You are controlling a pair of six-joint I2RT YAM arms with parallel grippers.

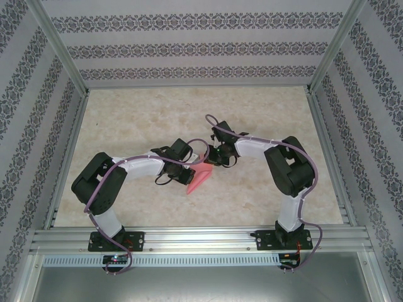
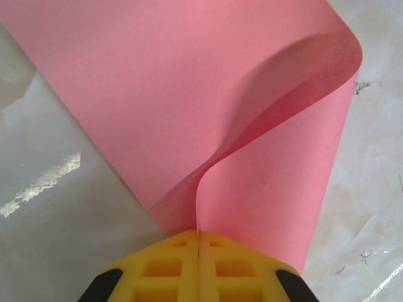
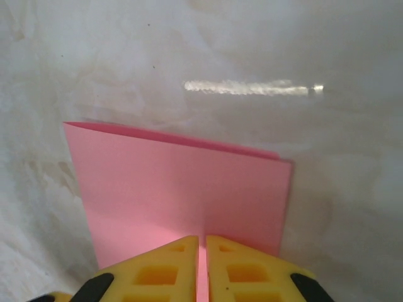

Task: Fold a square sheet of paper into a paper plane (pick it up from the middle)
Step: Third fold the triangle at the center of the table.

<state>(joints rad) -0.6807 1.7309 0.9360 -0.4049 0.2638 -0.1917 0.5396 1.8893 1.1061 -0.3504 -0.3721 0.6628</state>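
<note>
first fold: the square sheet of paper [image 1: 198, 178] is bent over on itself near the middle of the tabletop [image 1: 271, 119].
on the left, the left end effector [image 2: 199, 238] is pressed together on the paper, pinching two layers at one edge. the top layer puffs up in a loose curl, so i think the fold is not flat yet. the sheet sits between the two arms, a bit nearer the near edge of the tabletop than the far edge. on the right, the right end effector [image 3: 203, 242] has its fingers close together with a thin slit between them. pink shows in the slit, but i cannot tell if it is pinching the paper. next, i think the layers need to be lined up edge to edge and pushed down flat to make a sharp crease.
</note>
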